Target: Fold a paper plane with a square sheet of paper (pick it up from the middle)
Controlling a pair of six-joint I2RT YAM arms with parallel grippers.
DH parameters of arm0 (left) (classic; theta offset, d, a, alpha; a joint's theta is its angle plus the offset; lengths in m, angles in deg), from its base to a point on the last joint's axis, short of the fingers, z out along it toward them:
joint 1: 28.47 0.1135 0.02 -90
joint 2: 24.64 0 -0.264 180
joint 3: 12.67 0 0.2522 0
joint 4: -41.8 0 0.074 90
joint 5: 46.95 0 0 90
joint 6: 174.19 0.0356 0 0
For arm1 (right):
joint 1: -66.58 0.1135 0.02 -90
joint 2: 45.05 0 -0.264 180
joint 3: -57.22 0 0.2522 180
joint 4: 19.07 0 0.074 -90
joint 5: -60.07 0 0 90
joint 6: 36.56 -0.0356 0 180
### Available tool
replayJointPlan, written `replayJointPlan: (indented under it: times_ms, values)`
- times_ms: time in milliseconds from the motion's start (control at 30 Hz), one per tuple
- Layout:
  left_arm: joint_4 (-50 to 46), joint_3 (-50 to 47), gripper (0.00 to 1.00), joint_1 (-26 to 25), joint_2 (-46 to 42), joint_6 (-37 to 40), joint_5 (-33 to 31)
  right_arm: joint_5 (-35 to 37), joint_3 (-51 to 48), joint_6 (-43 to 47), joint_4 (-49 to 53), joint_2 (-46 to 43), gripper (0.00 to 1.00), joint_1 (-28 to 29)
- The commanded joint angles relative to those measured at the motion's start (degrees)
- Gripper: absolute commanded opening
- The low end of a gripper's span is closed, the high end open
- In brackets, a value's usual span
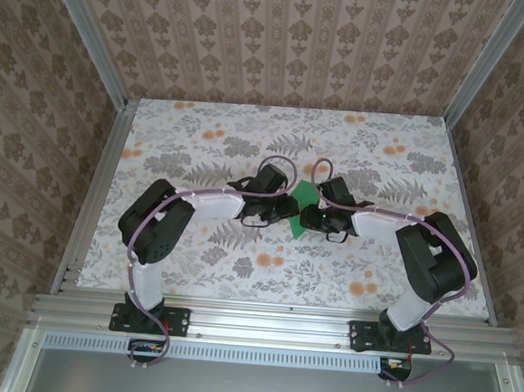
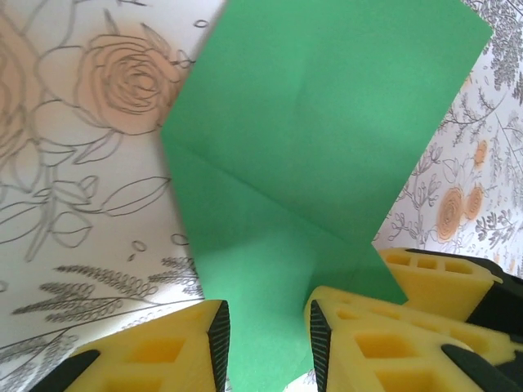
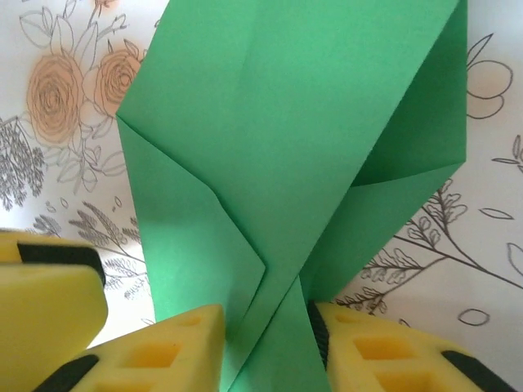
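Note:
The square sheet of paper (image 1: 304, 197) is bright green and creased, lying at the middle of the flowered table between both arms. In the left wrist view the paper (image 2: 310, 122) runs down between my left gripper (image 2: 270, 343), whose jaws stand apart on either side of it without pinching. The right gripper's yellow finger (image 2: 433, 278) lies on the paper's right edge. In the right wrist view the folded paper (image 3: 278, 106) rises in flaps between the jaws of my right gripper (image 3: 265, 347), which stand apart. From above, the left gripper (image 1: 279, 212) and right gripper (image 1: 307, 220) nearly touch.
The flowered tabletop (image 1: 248, 140) is bounded by patterned walls on three sides and an aluminium rail (image 1: 261, 319) at the near edge. Both arms reach inward from their bases, their cables looping above the wrists.

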Motion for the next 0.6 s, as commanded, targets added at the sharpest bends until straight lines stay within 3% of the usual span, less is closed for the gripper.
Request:
replayJointPlan:
  times_ms: [0,233,567]
  values:
    - [-1.8,-1.4,0.34,0.0,-4.5,-0.4,-2.9,1.8,2.4,-3.0,2.8,1.2,0.28,0.5]
    - [-3.5,-6.3,0.34,1.0,-10.4,-1.1,-6.1,-1.2,2.6,-4.4,2.4,1.0,0.1,0.5]
    - [-6.1,-14.3,0.34,3.4,-19.0,-0.8,-7.7,-11.1,-1.6,-6.7,-4.4,-3.2,0.07,0.4]
